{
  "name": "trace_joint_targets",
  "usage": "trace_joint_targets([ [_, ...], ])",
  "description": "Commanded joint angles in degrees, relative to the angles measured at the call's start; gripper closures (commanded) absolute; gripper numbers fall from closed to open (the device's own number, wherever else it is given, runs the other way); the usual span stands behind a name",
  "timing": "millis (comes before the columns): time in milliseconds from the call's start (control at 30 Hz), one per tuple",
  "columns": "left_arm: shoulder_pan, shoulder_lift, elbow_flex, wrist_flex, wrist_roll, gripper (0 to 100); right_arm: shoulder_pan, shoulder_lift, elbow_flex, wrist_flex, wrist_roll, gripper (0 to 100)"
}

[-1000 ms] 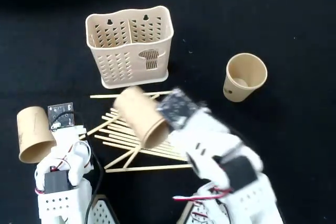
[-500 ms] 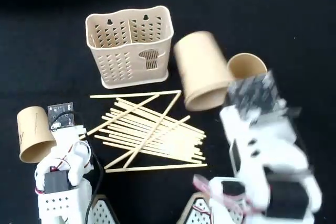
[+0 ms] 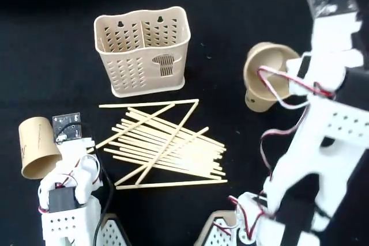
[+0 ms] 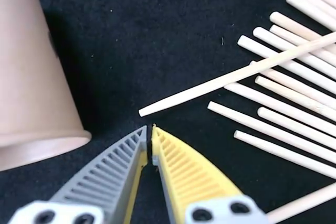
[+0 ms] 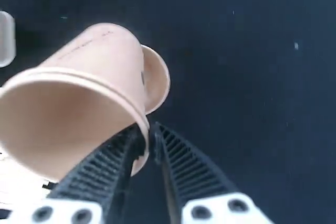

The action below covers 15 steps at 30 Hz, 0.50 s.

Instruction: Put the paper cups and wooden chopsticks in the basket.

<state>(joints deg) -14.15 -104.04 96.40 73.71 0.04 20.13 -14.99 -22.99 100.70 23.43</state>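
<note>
A beige slotted basket stands at the back of the black table. Several wooden chopsticks lie in a loose pile in front of it. One paper cup lies on its side at the left, beside my left gripper, which is shut and empty just above the cloth. My right gripper is shut on the rim of a second paper cup, raised at the right. It hangs over a third cup, and the two overlap in the high view.
The raised right arm covers much of the table's right side. The left arm rests at the front left. Open black cloth lies between the basket and the cups at the right.
The right arm has carried its cup from over the chopstick pile to the right and upward, ending above the standing cup. The left arm has not moved.
</note>
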Motion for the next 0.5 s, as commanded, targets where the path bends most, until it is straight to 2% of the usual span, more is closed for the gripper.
trace_joint_targets([
  [0, 0.40, -0.18, 0.92, -0.79, 0.35, 97, 1.23, 3.12, -4.09, 0.53, -0.09, 98.6],
  [467, 0.31, -0.18, 0.92, -0.79, 0.35, 97, 4.48, 4.26, 4.44, -0.35, 5.45, 98.6],
])
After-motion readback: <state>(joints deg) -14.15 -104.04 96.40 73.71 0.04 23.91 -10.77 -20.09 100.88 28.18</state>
